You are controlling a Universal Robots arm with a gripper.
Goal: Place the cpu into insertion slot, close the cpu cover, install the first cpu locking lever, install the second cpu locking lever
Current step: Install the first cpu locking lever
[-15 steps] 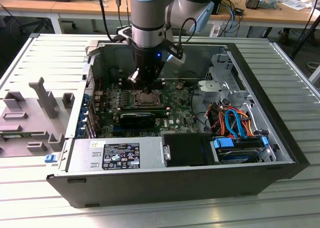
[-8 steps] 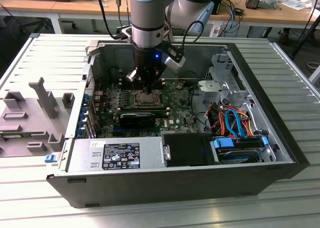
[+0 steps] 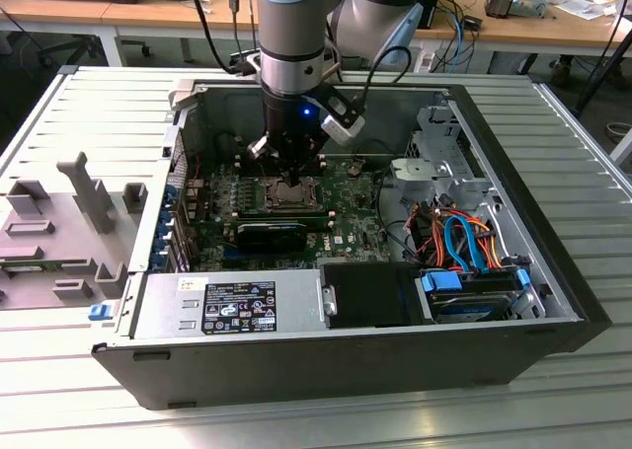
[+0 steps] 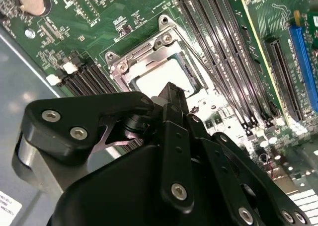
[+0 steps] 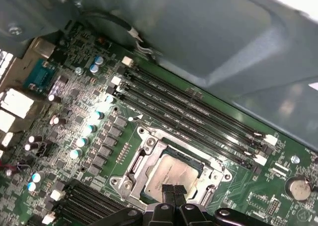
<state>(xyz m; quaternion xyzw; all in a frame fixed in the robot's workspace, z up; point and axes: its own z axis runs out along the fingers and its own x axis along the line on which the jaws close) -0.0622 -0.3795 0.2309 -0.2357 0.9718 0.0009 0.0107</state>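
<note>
Black two-fingered gripper (image 5: 173,192), fingertips pressed together and grasping nothing, hovers at the lower centre of the first wrist view just over the dull silver square cpu (image 5: 169,175) seated in the silver-rimmed insertion slot (image 5: 130,167), green motherboard (image 5: 89,136) beyond.

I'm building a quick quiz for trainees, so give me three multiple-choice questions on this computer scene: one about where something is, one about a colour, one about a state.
1. Where is the cpu?
A) lying outside the case
B) in the insertion slot
C) lifted up in the air

2. What colour is the circuit board around the slot?
A) red
B) white
C) green

3. How does the gripper stand?
A) shut
B) spread wide
C) clamped on a cable

Answers: 1 B, its silver top sits inside the slot's metal rim. 2 C, green shows around the socket in both wrist views. 3 A, its fingertips meet just above the cpu in the first wrist view.
</note>
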